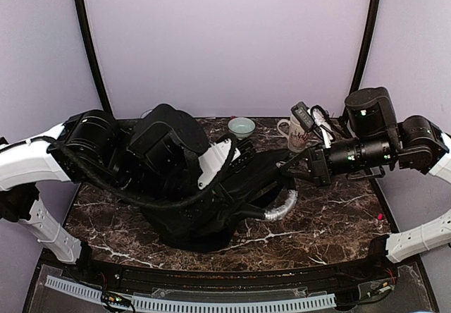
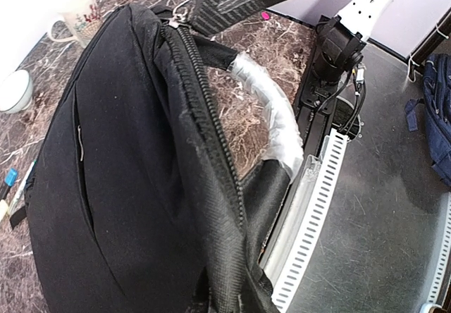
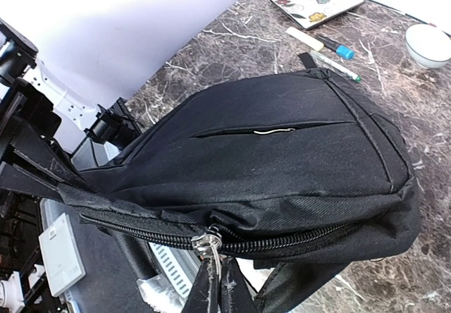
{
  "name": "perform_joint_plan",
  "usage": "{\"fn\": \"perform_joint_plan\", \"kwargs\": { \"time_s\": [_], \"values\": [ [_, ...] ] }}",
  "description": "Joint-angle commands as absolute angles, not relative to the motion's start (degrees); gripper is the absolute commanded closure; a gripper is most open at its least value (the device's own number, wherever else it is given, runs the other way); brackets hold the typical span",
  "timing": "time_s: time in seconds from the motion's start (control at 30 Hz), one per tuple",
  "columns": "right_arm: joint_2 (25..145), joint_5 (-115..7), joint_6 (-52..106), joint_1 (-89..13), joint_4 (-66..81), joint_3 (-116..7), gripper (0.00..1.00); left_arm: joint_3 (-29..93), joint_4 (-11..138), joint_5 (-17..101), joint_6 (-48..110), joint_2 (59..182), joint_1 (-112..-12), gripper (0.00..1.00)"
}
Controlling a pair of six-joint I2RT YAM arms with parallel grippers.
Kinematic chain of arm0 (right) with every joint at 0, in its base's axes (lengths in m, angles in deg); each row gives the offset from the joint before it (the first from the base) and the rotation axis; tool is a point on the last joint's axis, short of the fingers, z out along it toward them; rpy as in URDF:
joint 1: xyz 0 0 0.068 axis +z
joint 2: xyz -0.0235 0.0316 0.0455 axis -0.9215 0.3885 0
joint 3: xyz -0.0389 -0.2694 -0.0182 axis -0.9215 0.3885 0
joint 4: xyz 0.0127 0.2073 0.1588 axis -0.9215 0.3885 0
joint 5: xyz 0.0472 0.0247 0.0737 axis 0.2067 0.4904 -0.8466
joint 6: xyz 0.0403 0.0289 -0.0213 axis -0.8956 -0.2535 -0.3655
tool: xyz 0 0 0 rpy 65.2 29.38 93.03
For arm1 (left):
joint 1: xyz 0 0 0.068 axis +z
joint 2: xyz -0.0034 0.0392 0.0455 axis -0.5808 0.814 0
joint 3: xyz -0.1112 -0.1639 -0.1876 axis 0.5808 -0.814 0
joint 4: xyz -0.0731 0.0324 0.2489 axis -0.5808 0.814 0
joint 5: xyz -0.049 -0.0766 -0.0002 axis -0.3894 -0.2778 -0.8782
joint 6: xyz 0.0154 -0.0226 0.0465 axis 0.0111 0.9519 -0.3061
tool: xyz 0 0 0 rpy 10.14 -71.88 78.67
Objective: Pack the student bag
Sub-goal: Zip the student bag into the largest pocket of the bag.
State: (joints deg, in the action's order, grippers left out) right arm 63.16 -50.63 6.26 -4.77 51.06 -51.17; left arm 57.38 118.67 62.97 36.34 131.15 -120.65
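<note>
— Where's the student bag (image 1: 211, 218) sitting?
— Slumped on the marble table (image 1: 338, 221) between the two arms. Its grey-silver handle (image 1: 280, 207) curls out on the near right side.
— How would it handle?
— Soft, I'd say. The cloth sags and folds, so the mouth won't hold itself open. It looks bulky but probably light, and nothing about it looks breakable. The handle seems the firmest place to lift by.
— And the jaws?
— The right gripper (image 3: 213, 267) has its jaws pinched on the zipper pull (image 3: 208, 244). That's a small metal tab that could slip out under a hard tug. The left gripper (image 1: 248, 163) is buried against the bag's top. Its jaws are together, but I can't tell whether cloth is caught between them.
— Best hold for opening?
— Pull the tab, with the fabric beside the zipper track pinned so the whole bag doesn't drag along.
— Behind it?
— A mug (image 1: 297, 135) and a small bowl (image 1: 242, 126) stand near the far edge.
</note>
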Motion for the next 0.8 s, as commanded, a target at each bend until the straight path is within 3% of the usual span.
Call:
{"fn": "perform_joint_plan", "kwargs": {
  "time_s": [0.0,0.47,0.67,0.77],
  "values": [
    [59.1,-36.0,8.3,-10.3,54.4,-53.9,1.00,60.1,125.8,53.7,34.0,130.5,-122.3,1.00],
    [54.8,-40.9,11.6,-15.7,53.7,-51.2,1.00,46.2,125.8,57.5,41.7,117.1,-122.4,1.00],
    [54.6,-68.9,9.0,-15.7,50.0,-60.4,1.00,50.8,123.4,58.9,40.8,122.3,-122.4,1.00],
    [56.3,-77.2,5.7,-15.6,49.2,-60.9,1.00,54.3,122.7,60.1,39.8,124.5,-122.4,0.91]
  ]
}}
